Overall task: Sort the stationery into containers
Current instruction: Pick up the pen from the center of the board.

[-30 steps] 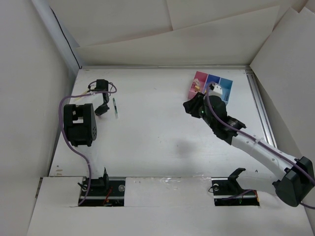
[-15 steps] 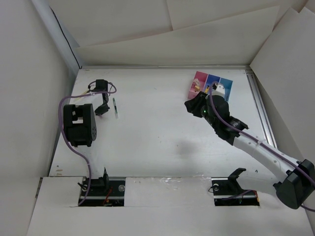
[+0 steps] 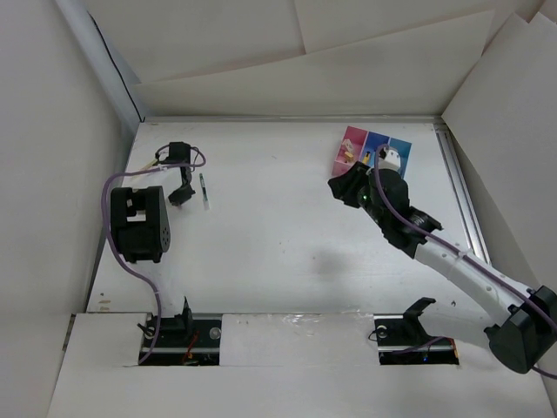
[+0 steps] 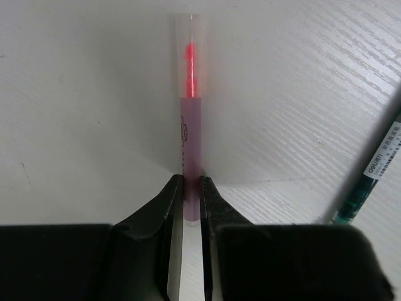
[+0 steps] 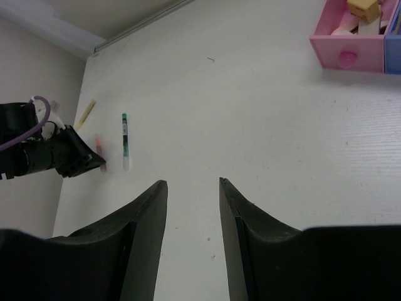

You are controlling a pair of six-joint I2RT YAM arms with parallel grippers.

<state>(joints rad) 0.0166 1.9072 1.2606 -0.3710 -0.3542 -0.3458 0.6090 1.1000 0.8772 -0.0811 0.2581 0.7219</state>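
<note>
A pinkish pen (image 4: 190, 125) with a clear cap lies on the white table, and my left gripper (image 4: 191, 182) is shut on its near end. A green pen (image 4: 376, 169) lies just to the right of it, seen from above as a thin green pen (image 3: 204, 190) beside the left gripper (image 3: 179, 195). A yellow pen (image 5: 86, 114) lies further back by the left wall. My right gripper (image 5: 193, 182) hovers open and empty near the containers: a pink bin (image 5: 351, 47) holding a beige eraser (image 5: 364, 9), a dark blue bin (image 3: 376, 142) and a light blue bin (image 3: 400, 148).
White walls close the table on the left, the back and the right. The left arm's purple cable (image 3: 117, 187) loops near the left wall. The right arm (image 3: 452, 261) stretches diagonally across the right half of the table.
The right arm has drifted slightly to the right, near the bins. The left gripper has stayed at the pinkish pen.
</note>
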